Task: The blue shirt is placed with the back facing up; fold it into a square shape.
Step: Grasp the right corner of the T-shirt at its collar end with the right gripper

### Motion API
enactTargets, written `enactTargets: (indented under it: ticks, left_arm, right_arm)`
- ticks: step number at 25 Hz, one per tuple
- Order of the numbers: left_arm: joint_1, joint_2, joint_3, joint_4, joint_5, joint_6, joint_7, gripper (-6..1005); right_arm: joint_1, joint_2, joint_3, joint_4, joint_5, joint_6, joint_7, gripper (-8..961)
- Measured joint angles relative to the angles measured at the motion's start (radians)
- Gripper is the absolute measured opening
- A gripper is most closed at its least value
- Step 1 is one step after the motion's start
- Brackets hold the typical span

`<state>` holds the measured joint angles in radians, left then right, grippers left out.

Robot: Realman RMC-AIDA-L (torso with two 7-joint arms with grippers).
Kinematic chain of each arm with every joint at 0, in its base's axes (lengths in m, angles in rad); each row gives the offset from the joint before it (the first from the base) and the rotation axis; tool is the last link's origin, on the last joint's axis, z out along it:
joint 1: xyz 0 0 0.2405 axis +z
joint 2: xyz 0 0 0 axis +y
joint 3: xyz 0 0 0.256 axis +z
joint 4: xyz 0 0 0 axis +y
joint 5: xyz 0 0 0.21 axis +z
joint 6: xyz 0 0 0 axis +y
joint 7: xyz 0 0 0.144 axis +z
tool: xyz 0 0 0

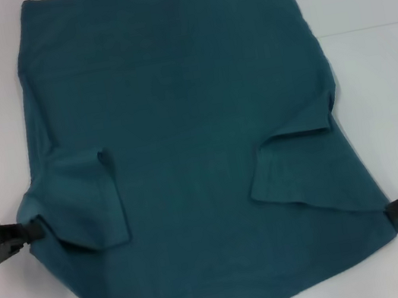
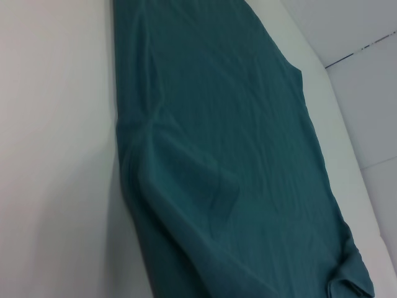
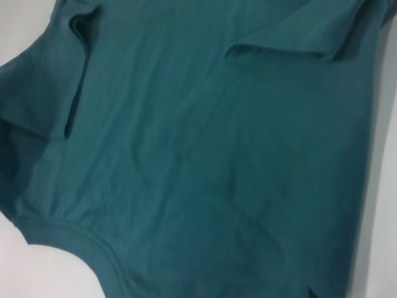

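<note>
Head view shows the blue shirt [image 1: 199,149] spread back-up across the white table [image 1: 388,85], sleeves folded inward, the left gripper [image 1: 34,229] at 9 o'clock and right gripper [image 1: 390,212] at 4 o'clock each clamped on a shoulder edge, presumably tensioning cloth for folding.

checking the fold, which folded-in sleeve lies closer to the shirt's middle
The sleeve on the robot's right side of the dark teal-blue cotton shirt; the left sleeve stays near its edge.
</note>
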<state>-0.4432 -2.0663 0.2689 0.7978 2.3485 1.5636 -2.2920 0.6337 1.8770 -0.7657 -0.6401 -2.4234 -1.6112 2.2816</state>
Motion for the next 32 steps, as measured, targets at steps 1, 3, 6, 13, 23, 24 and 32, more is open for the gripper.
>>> enactTargets:
  ticks: [1,3,6,13,23,24,32]
  left_arm:
    - [0.000,0.000,0.000,-0.003,0.000,-0.001,0.000,-2]
    - [0.000,0.001,-0.002,-0.011,0.000,-0.003,0.000,-2]
    - [0.000,0.002,-0.001,-0.015,0.000,-0.009,0.000,-2]
    - [0.000,0.002,0.001,-0.020,0.000,-0.016,0.000,-1]
    - [0.000,0.003,-0.002,-0.020,0.000,-0.017,0.000,-2]
    - [0.000,0.003,-0.002,-0.020,0.000,-0.017,0.000,-2]
    - [0.002,0.003,-0.002,-0.020,0.000,-0.017,0.000,-2]
  right_arm:
    - [0.000,0.001,0.000,0.001,0.000,0.005,0.000,752]
    - [0.000,0.006,0.000,0.002,0.000,0.014,0.000,750]
    - [0.000,0.013,0.000,0.004,-0.001,0.033,0.002,748]
    - [0.000,0.025,0.000,0.007,-0.001,0.085,0.042,742]
    - [0.009,0.043,-0.007,0.007,-0.003,0.093,0.052,733]
    - [0.010,0.045,-0.009,0.007,-0.004,0.093,0.052,733]
    - [0.011,0.050,-0.023,0.007,-0.005,0.093,0.052,726]
